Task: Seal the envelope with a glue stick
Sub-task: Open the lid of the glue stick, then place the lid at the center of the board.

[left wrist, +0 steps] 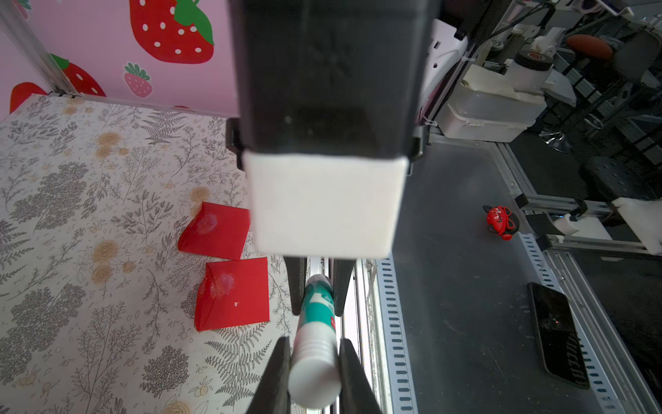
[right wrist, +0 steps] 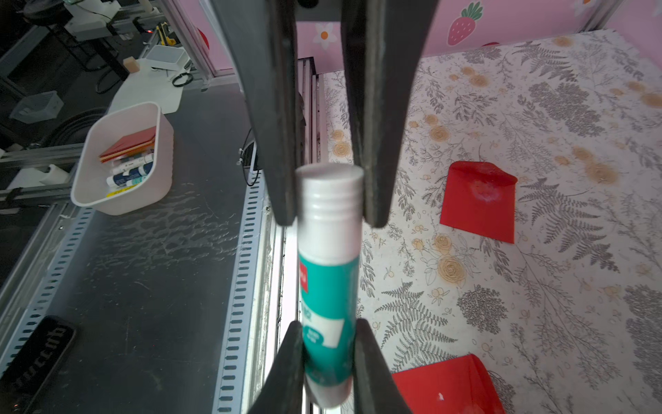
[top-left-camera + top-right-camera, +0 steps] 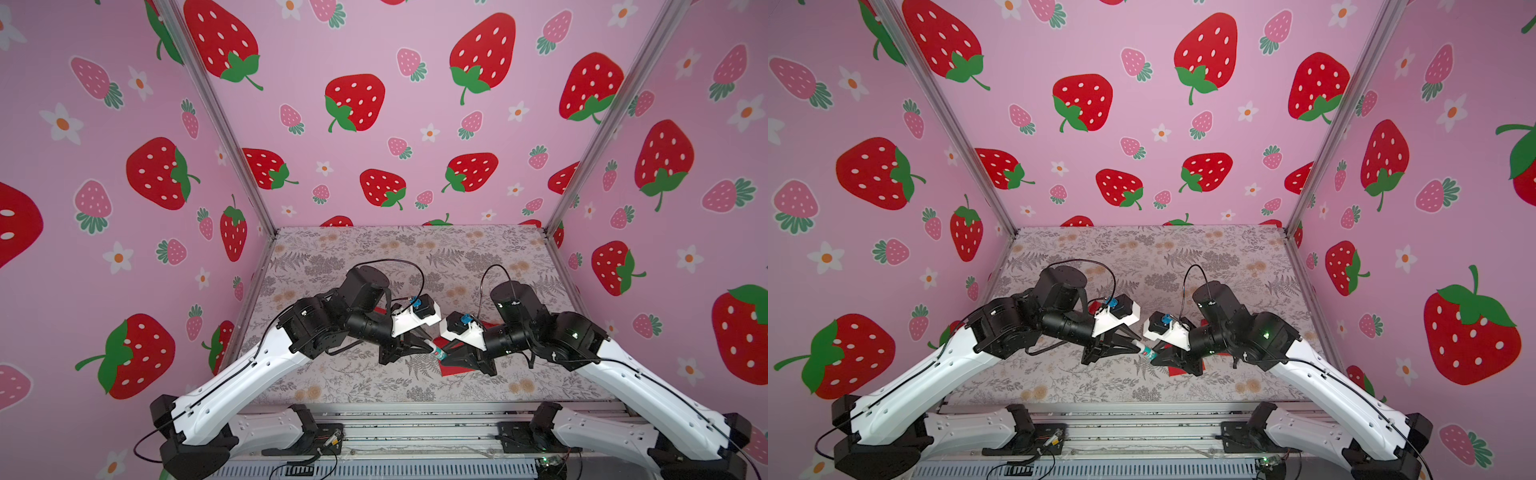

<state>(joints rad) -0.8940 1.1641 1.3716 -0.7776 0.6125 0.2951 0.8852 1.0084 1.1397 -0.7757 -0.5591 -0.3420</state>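
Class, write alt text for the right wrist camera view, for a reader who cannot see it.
A glue stick with a white cap and teal label is held by two grippers: the right gripper on its labelled body, the left gripper on its cap. Nearby, a red envelope and a second red envelope lie on the floral tabletop.

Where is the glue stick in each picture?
Top view: glue stick low in the middle of the picture.
Top view: same spot.
Left wrist: in the left pincer, white cap nearest.
Right wrist: in the right pincer, cap farthest.
Shared landmark: red envelopes on the flowery cloth.
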